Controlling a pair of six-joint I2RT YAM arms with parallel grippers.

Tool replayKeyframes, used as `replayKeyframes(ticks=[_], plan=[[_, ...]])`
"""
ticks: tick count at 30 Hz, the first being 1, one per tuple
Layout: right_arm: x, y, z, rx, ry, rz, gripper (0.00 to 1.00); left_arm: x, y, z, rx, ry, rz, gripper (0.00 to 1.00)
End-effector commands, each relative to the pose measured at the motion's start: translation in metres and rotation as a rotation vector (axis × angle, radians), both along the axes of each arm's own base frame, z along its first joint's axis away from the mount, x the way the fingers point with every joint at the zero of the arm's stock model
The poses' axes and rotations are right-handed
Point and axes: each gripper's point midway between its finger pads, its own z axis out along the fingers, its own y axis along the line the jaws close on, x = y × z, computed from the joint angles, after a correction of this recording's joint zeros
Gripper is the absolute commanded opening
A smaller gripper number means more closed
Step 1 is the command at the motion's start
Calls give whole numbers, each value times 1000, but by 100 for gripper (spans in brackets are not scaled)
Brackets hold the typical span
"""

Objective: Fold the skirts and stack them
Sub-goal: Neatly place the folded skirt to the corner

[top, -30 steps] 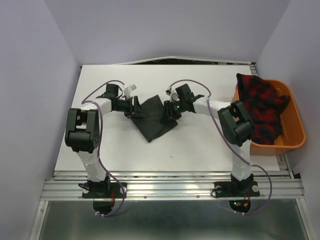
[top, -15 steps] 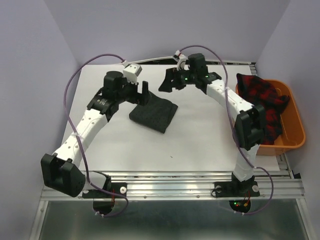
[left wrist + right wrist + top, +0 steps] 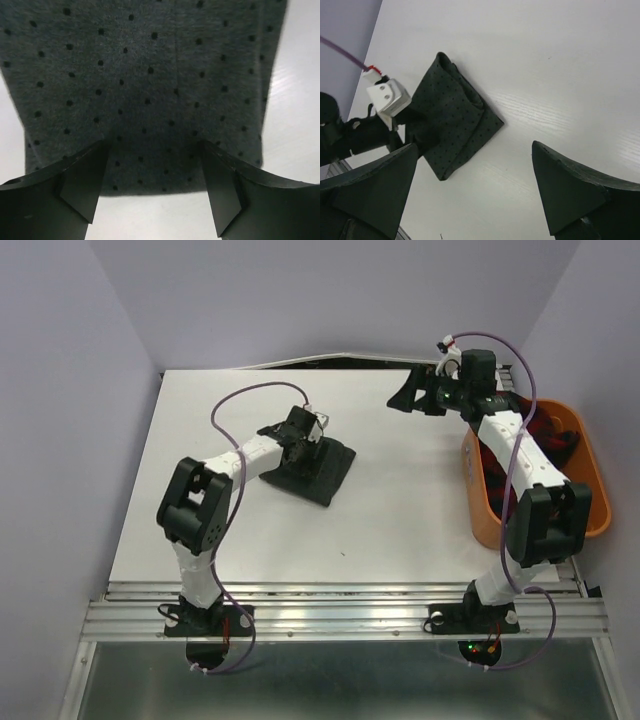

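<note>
The dark grey dotted skirt (image 3: 322,474) lies folded into a small rectangle on the white table (image 3: 400,520), left of centre. My left gripper (image 3: 306,443) hovers low over its left edge, open; in the left wrist view the dotted skirt (image 3: 150,75) fills the frame and the fingers (image 3: 82,180) straddle its near edge without pinching it. My right gripper (image 3: 408,398) is open in the air at the back right, empty. Its wrist view shows the grey skirt (image 3: 455,120) far below. The red-and-black plaid skirt (image 3: 556,432) sits in the basket, mostly hidden by the right arm.
The orange plastic basket (image 3: 588,502) stands at the table's right edge, with the right arm reaching over its left rim. Purple walls close in the left, back and right sides. The left arm's white camera block (image 3: 387,97) sits beside the grey skirt.
Both grippers opened and let go of the grey skirt, which now lies folded. The left arm lifted away, then came back down low over it. The right arm swung away toward the basket.
</note>
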Motion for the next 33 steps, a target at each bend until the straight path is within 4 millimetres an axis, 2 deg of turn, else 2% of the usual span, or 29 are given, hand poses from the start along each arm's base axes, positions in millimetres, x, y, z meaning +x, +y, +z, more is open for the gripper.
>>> replayKeyframes(ticks=[1,2,3,6,7,10,11,12,14,15,16,17,18,20,21,22,23,24,25,27,28,30,33], plan=[[-10,2,10,-6,-31,-7,100,28,13,-15,58,31,104,83],[-10,2,8,-6,-27,-6,100,29,19,-37,77,81,120,82],[-11,2,7,-7,-25,-8,100,36,23,-39,72,95,153,81],[-7,-3,2,-11,-16,-22,100,60,58,-59,93,151,255,78],[-6,-3,1,-11,-12,-24,100,70,82,-72,99,178,311,78],[-4,-2,-4,-8,1,-25,100,103,117,-67,96,161,368,77],[-3,-2,-6,-9,3,-23,100,110,128,-74,114,169,376,77],[-3,-2,-8,-9,8,-23,100,129,146,-62,124,130,404,78],[-1,-6,-13,-8,22,-32,100,143,165,-67,167,129,399,78],[0,-5,-14,-7,25,-30,100,159,181,-55,160,97,434,78],[0,-5,-16,-6,32,-31,100,166,189,-54,159,89,444,78],[1,-5,-17,-5,33,-32,100,172,198,-61,164,93,442,78],[1,-5,-19,-3,38,-31,100,186,211,-49,157,60,460,78],[0,-4,-22,-1,43,-26,100,204,226,-48,173,43,467,79],[0,-4,-23,-1,47,-28,100,209,243,-48,173,39,500,79],[0,-4,-24,-2,50,-29,100,213,249,-49,165,39,509,79],[0,-5,-24,-4,47,-30,100,216,261,-58,152,50,520,79],[0,-5,-23,-2,47,-31,100,224,269,-50,144,18,540,80],[0,-5,-24,-4,47,-30,100,225,278,-51,137,16,538,80],[-1,-5,-23,-3,44,-29,100,231,280,-48,130,-16,509,82],[-1,-5,-22,-1,44,-29,100,233,280,-37,144,-44,476,82],[-1,-4,-22,3,47,-29,100,236,277,-34,143,-76,434,85],[-1,-3,-20,10,42,-25,100,243,281,-13,185,-136,384,89]])
